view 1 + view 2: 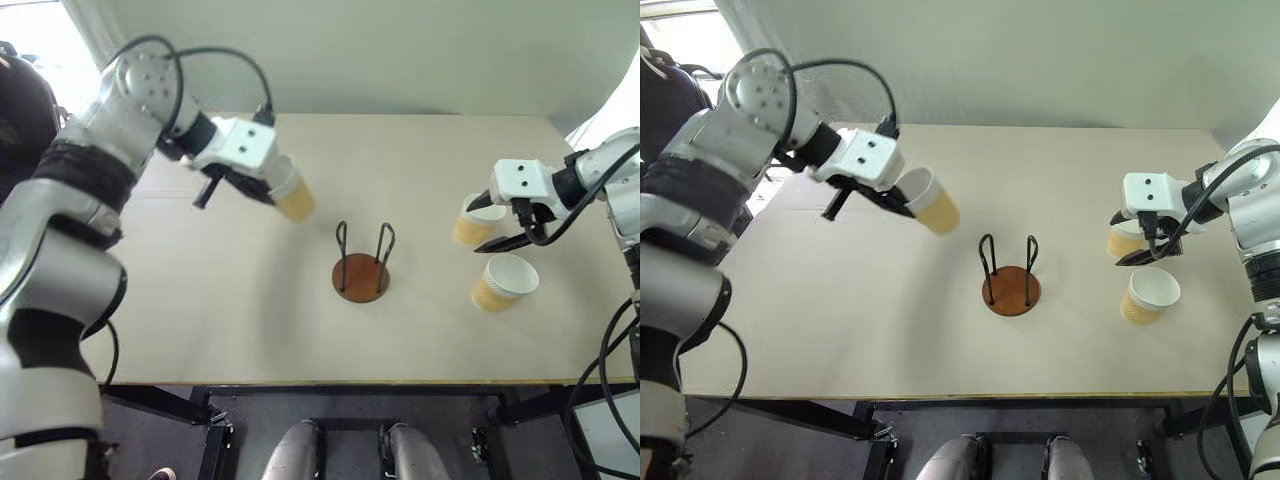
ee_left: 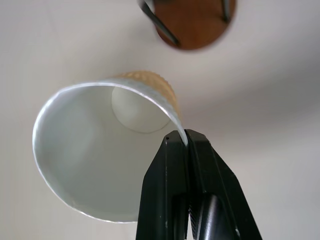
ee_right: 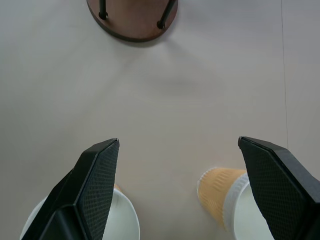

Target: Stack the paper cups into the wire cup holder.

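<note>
Left jaws [image 2: 187, 145] pinch a paper cup [image 1: 292, 190] (tilted, apparently airborne); right jaws [image 3: 177, 150] gape.

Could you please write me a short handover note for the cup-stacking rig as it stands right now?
Left claw: shut on the rim of one cup, held tilted in the air above the table, to the holder's left.
Right claw: open, holding nothing, hovering over the two other cups.
Holder: mid-table, upright, empty.
Other cups: one stands upright on the right side of the table; the second is just behind it, partly hidden by the right claw.
Done: first cup picked up.
Left: drop that cup into the holder, then stack the two right-side cups into it.
</note>
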You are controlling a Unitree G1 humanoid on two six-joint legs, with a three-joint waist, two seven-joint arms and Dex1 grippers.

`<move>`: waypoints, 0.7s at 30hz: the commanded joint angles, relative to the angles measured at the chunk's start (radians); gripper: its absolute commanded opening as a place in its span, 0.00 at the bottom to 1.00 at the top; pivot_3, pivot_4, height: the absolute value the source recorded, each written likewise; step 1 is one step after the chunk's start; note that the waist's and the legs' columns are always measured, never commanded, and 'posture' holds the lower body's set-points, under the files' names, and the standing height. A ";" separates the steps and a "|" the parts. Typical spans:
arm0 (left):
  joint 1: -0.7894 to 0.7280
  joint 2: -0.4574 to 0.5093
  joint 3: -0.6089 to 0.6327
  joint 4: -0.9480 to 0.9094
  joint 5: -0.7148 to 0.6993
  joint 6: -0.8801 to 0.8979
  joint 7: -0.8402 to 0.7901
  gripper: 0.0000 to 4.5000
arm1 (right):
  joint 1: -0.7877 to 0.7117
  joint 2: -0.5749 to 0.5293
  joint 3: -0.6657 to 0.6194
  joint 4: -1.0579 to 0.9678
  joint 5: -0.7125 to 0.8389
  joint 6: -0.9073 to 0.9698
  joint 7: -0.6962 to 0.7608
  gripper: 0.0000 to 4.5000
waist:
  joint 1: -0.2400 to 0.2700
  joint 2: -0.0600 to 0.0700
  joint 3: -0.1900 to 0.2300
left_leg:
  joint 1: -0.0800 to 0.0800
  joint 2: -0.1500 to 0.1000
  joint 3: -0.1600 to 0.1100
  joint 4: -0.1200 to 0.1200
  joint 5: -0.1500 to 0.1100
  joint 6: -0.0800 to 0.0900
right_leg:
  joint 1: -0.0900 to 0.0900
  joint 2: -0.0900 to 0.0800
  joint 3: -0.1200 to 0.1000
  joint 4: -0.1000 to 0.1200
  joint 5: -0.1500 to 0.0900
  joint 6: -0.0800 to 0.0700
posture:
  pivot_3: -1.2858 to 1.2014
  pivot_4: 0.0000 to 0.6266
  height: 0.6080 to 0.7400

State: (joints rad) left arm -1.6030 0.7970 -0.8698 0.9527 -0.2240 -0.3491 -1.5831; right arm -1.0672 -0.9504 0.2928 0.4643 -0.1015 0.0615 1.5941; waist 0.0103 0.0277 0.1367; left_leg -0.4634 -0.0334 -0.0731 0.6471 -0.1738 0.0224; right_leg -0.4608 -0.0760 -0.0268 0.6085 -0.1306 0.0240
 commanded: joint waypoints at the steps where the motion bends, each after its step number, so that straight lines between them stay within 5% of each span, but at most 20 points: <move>1: -0.070 -0.043 -0.002 0.047 -0.027 -0.013 -0.031 0.01 | -0.004 -0.028 -0.038 -0.020 0.014 0.000 0.007 0.87 | 0.000 0.000 0.000 | 0.000 0.000 0.000 0.000 0.001 0.002 | 0.000 0.000 0.000 0.000 0.000 0.001 | 0.52 0.24 1.00; 10: -0.141 -0.167 -0.016 0.082 -0.052 -0.043 -0.031 0.01 | 0.007 -0.054 -0.040 -0.036 0.017 0.011 0.019 0.87 | 0.003 0.000 0.000 | -0.003 0.000 0.001 0.002 -0.001 0.007 | 0.000 0.000 0.000 -0.001 -0.002 0.006 | 0.52 0.24 1.00; 21: -0.147 -0.193 -0.082 0.018 -0.139 -0.025 -0.031 0.01 | 0.018 -0.078 -0.036 -0.070 0.028 0.033 0.020 0.87 | 0.007 0.000 0.000 | -0.006 0.000 0.001 0.011 -0.004 0.010 | 0.000 0.000 0.000 0.000 -0.001 0.009 | 0.52 0.24 1.00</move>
State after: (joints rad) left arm -1.7083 0.5987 -0.9530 0.9988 -0.3313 -0.3787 -1.5831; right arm -1.0388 -1.0052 0.2923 0.4216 -0.0912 0.0934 1.6103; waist 0.0172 0.0276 0.1370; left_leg -0.4701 -0.0333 -0.0719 0.6593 -0.1778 0.0324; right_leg -0.4612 -0.0755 -0.0270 0.6095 -0.1313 0.0334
